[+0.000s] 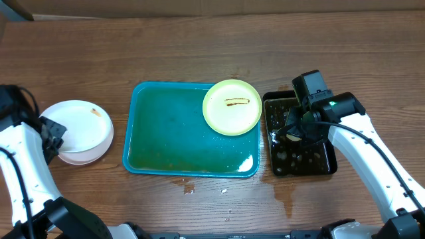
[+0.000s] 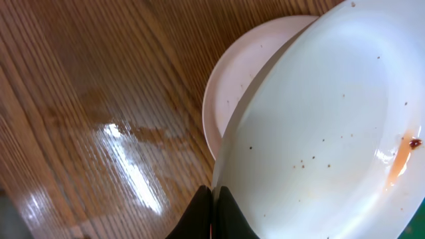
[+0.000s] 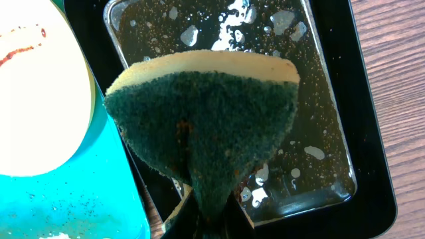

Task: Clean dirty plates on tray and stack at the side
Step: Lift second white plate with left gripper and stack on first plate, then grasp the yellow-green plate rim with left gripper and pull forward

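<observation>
A pale yellow-green plate (image 1: 232, 107) with a brown smear lies in the far right corner of the teal tray (image 1: 166, 133). Two white plates sit left of the tray. The upper white plate (image 2: 319, 126), speckled and with an orange-brown smear at its rim, lies tilted over the lower white plate (image 2: 232, 79). My left gripper (image 2: 212, 212) is shut on the upper plate's rim. My right gripper (image 3: 209, 212) is shut on a green and yellow sponge (image 3: 206, 113) and holds it over the black tray of water (image 3: 372, 133). The yellow-green plate (image 3: 40, 99) is just left of the sponge.
The black water tray (image 1: 329, 162) stands against the teal tray's right side. Small wet spots (image 1: 285, 196) lie on the wooden table in front of both trays. The teal tray's floor is wet with brown specks (image 1: 172, 162) near its front rim.
</observation>
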### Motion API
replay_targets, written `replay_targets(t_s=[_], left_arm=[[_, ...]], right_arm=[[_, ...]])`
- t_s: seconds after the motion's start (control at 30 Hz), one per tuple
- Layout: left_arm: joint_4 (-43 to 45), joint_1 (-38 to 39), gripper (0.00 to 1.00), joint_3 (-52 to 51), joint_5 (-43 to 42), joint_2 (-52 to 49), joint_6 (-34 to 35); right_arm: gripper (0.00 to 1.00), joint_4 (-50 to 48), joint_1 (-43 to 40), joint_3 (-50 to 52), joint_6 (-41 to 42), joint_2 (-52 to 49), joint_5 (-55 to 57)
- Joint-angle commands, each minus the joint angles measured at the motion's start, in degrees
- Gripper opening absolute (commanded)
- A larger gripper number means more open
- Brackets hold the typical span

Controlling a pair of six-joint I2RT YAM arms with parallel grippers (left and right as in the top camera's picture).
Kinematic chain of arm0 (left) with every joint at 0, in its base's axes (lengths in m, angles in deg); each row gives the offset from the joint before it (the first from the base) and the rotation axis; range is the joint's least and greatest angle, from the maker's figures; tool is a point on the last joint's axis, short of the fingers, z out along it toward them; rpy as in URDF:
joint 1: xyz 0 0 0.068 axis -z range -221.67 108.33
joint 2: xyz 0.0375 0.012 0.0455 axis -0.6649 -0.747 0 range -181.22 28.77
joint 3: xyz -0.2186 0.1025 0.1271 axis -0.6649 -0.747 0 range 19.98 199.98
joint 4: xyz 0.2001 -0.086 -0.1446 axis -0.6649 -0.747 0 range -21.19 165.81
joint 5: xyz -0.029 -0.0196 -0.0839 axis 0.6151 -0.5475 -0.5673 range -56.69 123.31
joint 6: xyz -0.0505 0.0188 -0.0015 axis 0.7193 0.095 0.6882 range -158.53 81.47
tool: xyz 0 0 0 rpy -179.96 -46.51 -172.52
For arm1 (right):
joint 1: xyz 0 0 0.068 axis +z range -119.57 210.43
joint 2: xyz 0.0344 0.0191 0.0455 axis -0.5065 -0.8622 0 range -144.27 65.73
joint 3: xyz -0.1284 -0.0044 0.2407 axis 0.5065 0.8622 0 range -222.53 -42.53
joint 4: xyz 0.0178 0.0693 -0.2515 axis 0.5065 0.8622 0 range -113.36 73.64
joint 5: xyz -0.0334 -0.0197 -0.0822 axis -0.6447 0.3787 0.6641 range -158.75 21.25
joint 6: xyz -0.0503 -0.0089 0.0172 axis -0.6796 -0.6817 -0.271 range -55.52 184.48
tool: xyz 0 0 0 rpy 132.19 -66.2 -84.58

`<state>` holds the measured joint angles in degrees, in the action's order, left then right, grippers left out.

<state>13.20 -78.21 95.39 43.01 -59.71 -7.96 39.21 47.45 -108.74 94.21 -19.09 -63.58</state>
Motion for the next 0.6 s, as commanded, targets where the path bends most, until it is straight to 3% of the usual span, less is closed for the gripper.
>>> replay_targets(t_s=[0.0,0.07,0.1,0.2,0.27,0.57], left_arm=[[0.6,-1.2,0.04,1.5,-2.1,-1.5,2.1],[0.8,-1.2,0.05,1.5,-1.8,-2.2,2.1],[1.0,-1.2,0.11,1.5,-1.7,-2.6,2.0],[1.1,-1.2,0.58,1.5,-1.7,-3.6,1.9],[0.9,-1.2,0.76,1.5,-1.9,-4.0,0.7],[0.0,4.3,0.77,1.5,-12.2,-3.8,-5.6]], right_arm=[[0.04,-0.2,0.0,0.3,-0.2,-0.1,0.8],[0.04,-0.2,0.0,0.3,-0.2,-0.1,0.8],[0.04,-0.2,0.0,0.3,-0.2,-0.1,0.8],[0.04,0.0,0.0,0.3,-0.2,-0.1,0.8],[0.04,0.1,0.0,0.3,-0.2,-0.1,0.8],[0.04,0.2,0.0,0.3,-0.2,-0.1,0.8]])
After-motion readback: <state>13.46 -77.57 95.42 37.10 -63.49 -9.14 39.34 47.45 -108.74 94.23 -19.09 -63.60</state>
